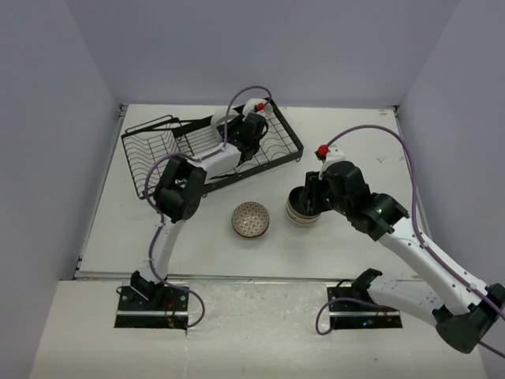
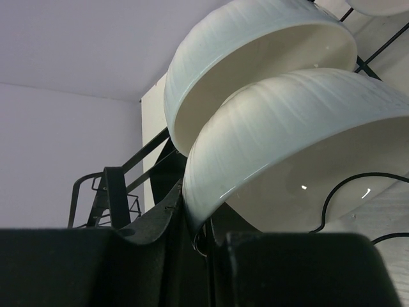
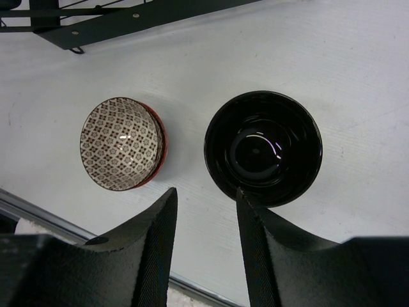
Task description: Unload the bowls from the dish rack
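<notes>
The left claw (image 2: 201,240) fills the lower edge of the left wrist view. Its two black fingers (image 2: 147,262) stand narrow, with the rim of the near white bowl (image 2: 287,134) pinched between them, so the claw holds this bowl by its rim. The bowl stands tilted on edge in the wire dividers of the dish rack (image 1: 158,150). That leaves the rim as the part a two-finger claw can reach. A second white bowl (image 2: 255,45) leans directly behind the first. Whether the two touch cannot be told. Given this overlap, the lift probably needs to go up and clear of the dividers, not sideways.

The right claw (image 3: 204,214) hangs above the counter (image 3: 332,51) with its fingers part open and nothing between them. A dark-glazed bowl (image 3: 263,148) sits upright on the counter just beyond one fingertip. A patterned bowl (image 3: 121,144) with a red outside sits upright to its left, apart from it. Both lie on the near side of the rack, between it and the arm bases. This placement appears chosen so that either arm can set a bowl down without crossing the other.

Judgement: at least two bowls stand unloaded on the counter. At least two white bowls stand in the far right part of the rack. The step in hand is extraction of the near white bowl.
</notes>
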